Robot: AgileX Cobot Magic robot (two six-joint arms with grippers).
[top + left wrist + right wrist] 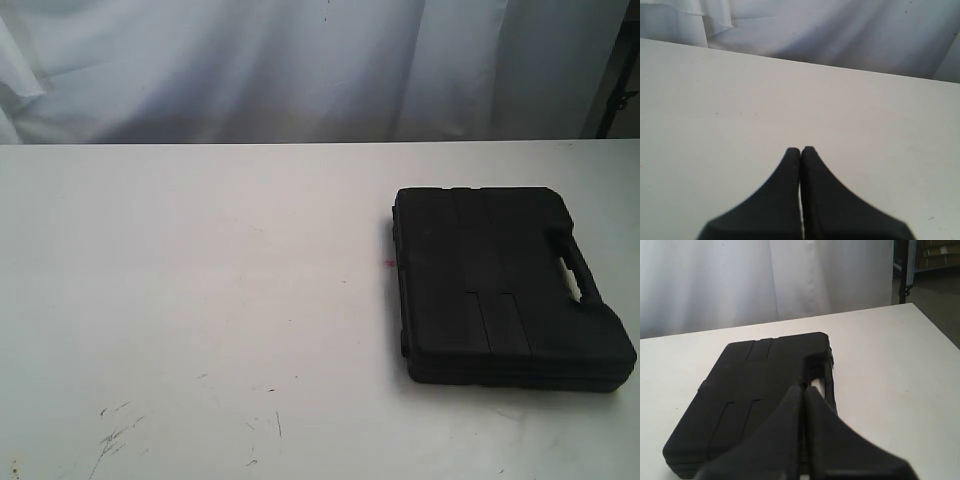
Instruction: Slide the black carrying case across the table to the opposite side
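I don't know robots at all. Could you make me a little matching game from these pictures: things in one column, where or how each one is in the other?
Things
1. black carrying case
2. left gripper
3. right gripper
4. white curtain

Place or state
A. hangs behind the table
B. shut, only white table beyond its tips
C. lies flat on the table's right part in the exterior view
D. shut, the case just beyond its tips

Pairs: 1-C, 2-B, 3-D, 4-A
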